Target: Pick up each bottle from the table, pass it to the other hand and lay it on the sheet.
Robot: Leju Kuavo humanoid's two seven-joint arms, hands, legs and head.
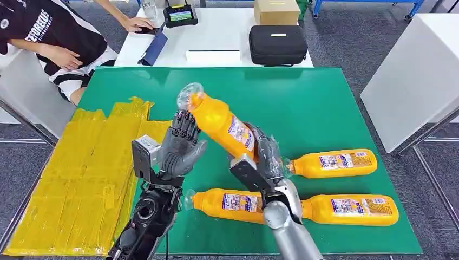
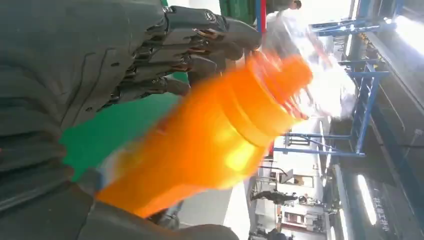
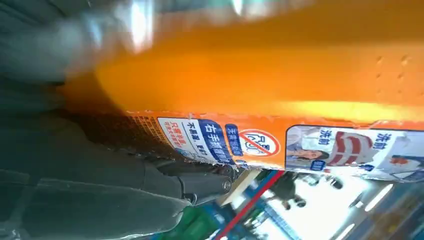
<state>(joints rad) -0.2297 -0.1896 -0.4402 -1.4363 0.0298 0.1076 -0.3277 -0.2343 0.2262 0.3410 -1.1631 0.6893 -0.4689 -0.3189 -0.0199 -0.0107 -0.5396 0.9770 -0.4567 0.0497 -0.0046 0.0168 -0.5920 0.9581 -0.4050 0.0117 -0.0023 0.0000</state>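
Right robot hand (image 1: 267,157) gripping tilted orange bottle (image 1: 221,122), left robot hand (image 1: 181,143) open beside its neck, fingers spread

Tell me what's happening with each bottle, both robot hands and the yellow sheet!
Raised orange plastic bottle: tilted in the air, held at its base, cap end by the left hand.
Right hand: grips the raised bottle's base.
Left hand: fingers spread beside the bottle's neck, grip unclear.
Three orange plastic bottles: lying on the green table.
Crinkled yellow sheet: no bottles on it.
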